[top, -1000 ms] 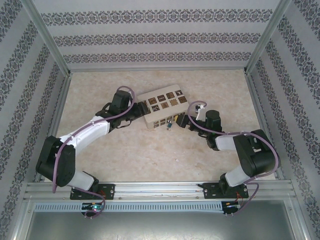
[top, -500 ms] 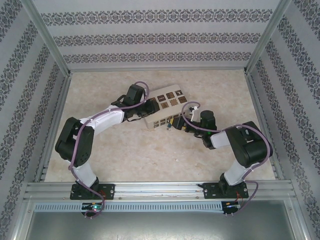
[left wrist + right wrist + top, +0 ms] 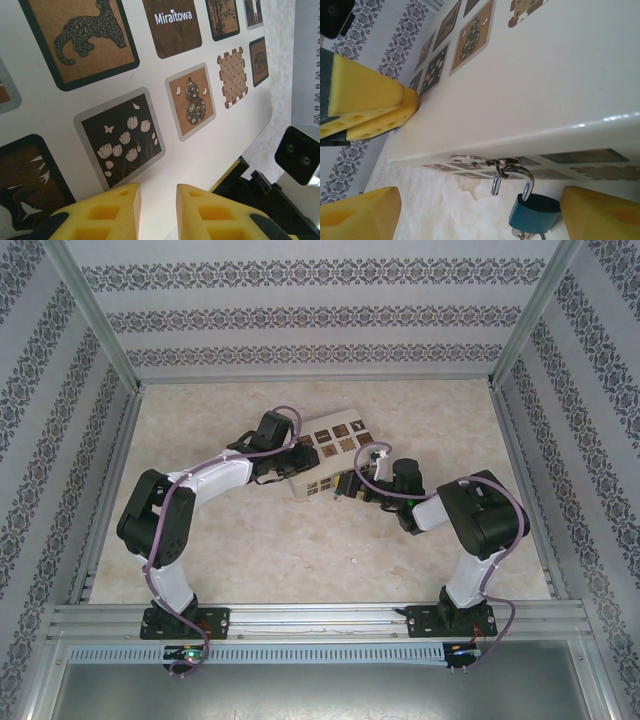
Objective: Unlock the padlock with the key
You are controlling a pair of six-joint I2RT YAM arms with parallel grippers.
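The padlock (image 3: pixel 535 212) has a blue body and hangs by its silver shackle (image 3: pixel 522 175) from the hasp (image 3: pixel 502 161) on the front of the beige box (image 3: pixel 530 85). One leg of the shackle ends free of the body. A bit of the silvery key (image 3: pixel 522 233) shows under the body. My right gripper (image 3: pixel 480 220) is open, its fingers wide to either side, with the padlock close to the right fingertip (image 3: pixel 600 215). My left gripper (image 3: pixel 157 200) rests over the box lid (image 3: pixel 200 165) with a narrow gap and nothing between its fingers.
The box (image 3: pixel 335 435) lies mid-table, tilted, with my left gripper (image 3: pixel 300 455) on its top and my right gripper (image 3: pixel 350 485) at its front. Patterned walls (image 3: pixel 320 315) close in the table on three sides. Pale tabletop (image 3: pixel 300 550) lies open in front.
My left arm has swung right onto the box lid and its jaws have narrowed. My right gripper has moved left, closer to the padlock at the box front.
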